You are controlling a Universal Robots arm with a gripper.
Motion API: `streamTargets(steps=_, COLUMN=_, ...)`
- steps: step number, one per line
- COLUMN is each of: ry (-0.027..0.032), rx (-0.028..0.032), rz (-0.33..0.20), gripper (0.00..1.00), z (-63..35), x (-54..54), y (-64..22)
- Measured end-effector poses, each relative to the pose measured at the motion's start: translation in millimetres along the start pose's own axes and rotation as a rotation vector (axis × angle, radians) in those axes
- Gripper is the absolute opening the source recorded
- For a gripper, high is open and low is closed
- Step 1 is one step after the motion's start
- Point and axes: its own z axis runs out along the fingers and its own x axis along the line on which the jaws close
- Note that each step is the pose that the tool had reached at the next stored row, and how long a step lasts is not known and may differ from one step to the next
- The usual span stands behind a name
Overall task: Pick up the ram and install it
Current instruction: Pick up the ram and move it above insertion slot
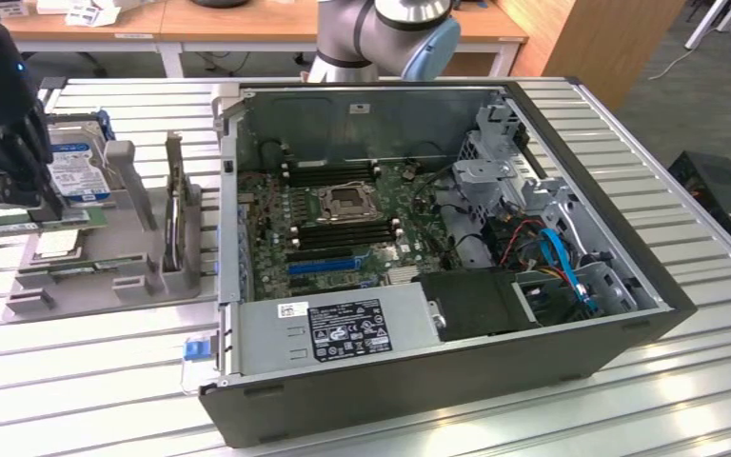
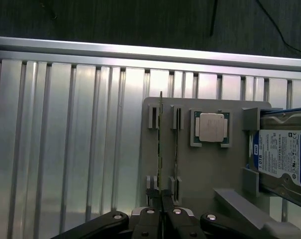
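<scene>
The ram point(image 2: 160, 144) is a thin green stick seen edge-on, held above the grey parts holder point(image 2: 200, 174). My gripper point(image 2: 160, 201) is shut on the ram, with a black finger pressed against each of its faces. In the exterior view the gripper point(image 1: 38, 205) hangs over the holder point(image 1: 99, 286) at the far left, and the ram point(image 1: 73, 217) shows as a long green strip at the fingertips. The ram has left its slot. The open computer case point(image 1: 467, 381) holds the motherboard with its black memory slots point(image 1: 340, 228).
A second green stick point(image 2: 176, 149) stands in the neighbouring slot, close beside the held one. A silver processor chip point(image 2: 212, 127) and a blue-labelled hard drive point(image 2: 284, 159) also sit in the holder. The case wall point(image 1: 228, 190) rises between the holder and the motherboard. The table is ribbed aluminium.
</scene>
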Motion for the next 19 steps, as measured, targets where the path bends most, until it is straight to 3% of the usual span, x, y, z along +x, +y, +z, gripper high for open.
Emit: streamTargets(steps=19, ry=-0.0001, rx=0.0, rz=0.003, gripper=0.13, z=-24.9, x=-0.5, y=1.1)
